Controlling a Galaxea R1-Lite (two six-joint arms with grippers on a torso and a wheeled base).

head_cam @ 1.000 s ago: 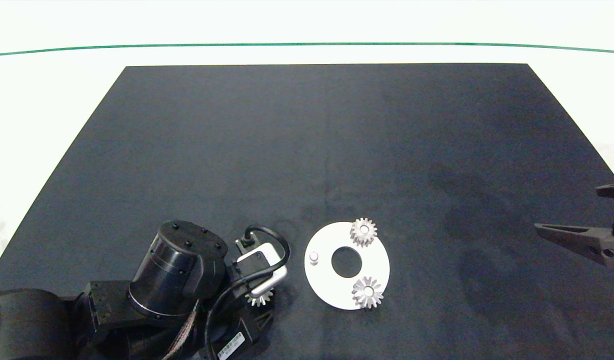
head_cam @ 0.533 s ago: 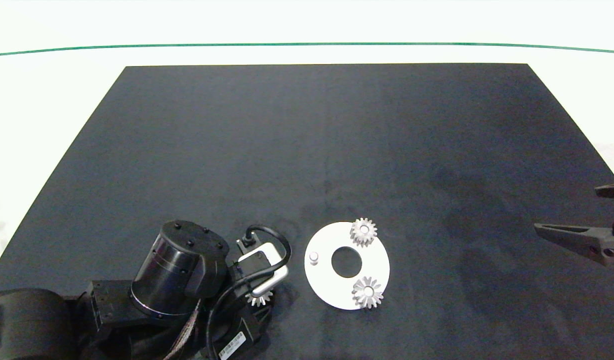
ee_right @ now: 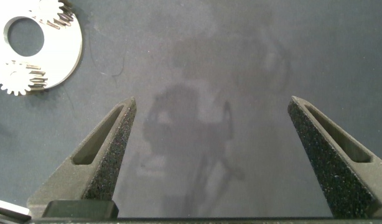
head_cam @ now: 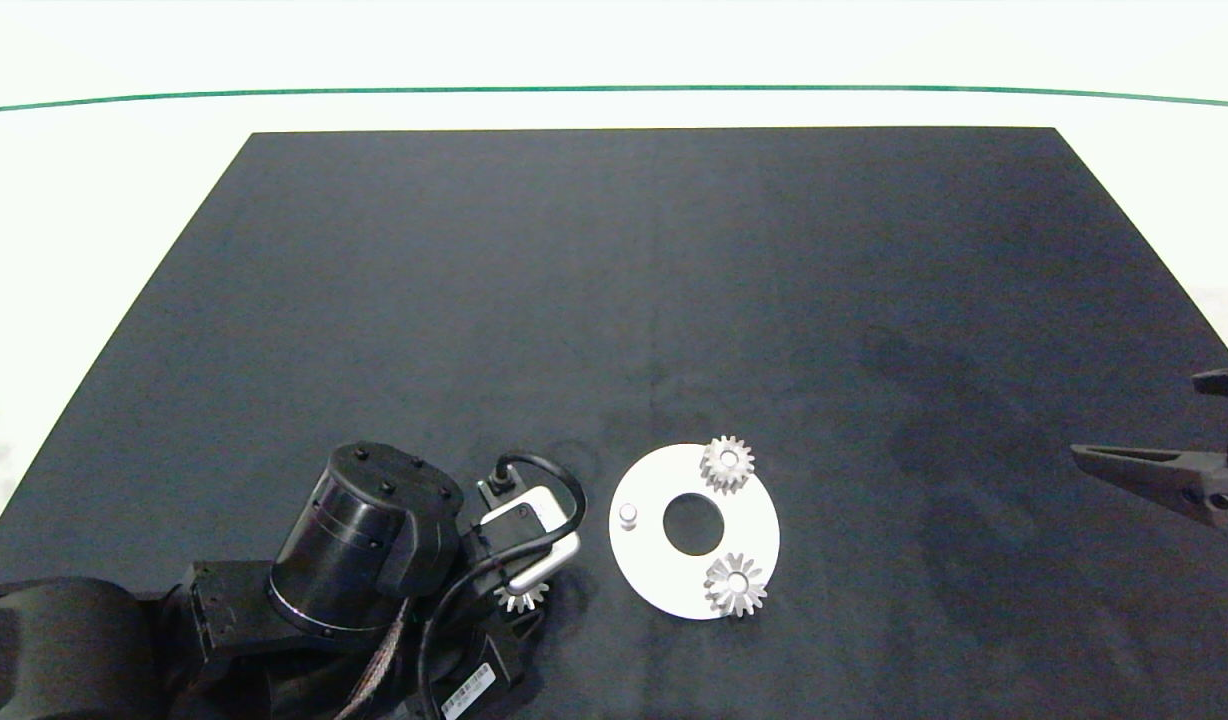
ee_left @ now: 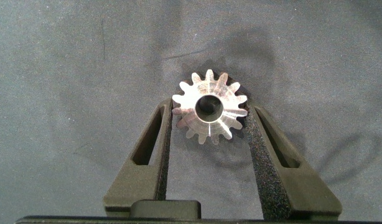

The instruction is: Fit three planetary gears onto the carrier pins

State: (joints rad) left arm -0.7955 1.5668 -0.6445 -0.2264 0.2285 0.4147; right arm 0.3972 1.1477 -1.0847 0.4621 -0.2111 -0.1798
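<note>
Dark mat (head_cam: 654, 300) laid over a pale tabletop (head_cam: 74, 250), green line across the far side. At near left, left gripper (ee_left: 209, 127) low over the mat, jaws pinching the third gear (ee_left: 209, 107) by its teeth, pads touching both flanks; same gear peeking out just under the wrist from above (head_cam: 520, 597), lying flat on the mat or barely off it, cannot tell which. Just beside, toward the middle, white disc (head_cam: 654, 570) with two gears already seated, one on the far pin (head_cam: 726, 463), one on the near pin (head_cam: 735, 584). One bare pin (head_cam: 628, 514) standing on the disc's left side, closest to the held gear. Two of three installed by the look of it; remaining: lift, carry across, line the hole up over that pin, lower. Far right, right gripper (ee_right: 209, 155) parked well apart, jaws spread wide, nothing between them.
</note>
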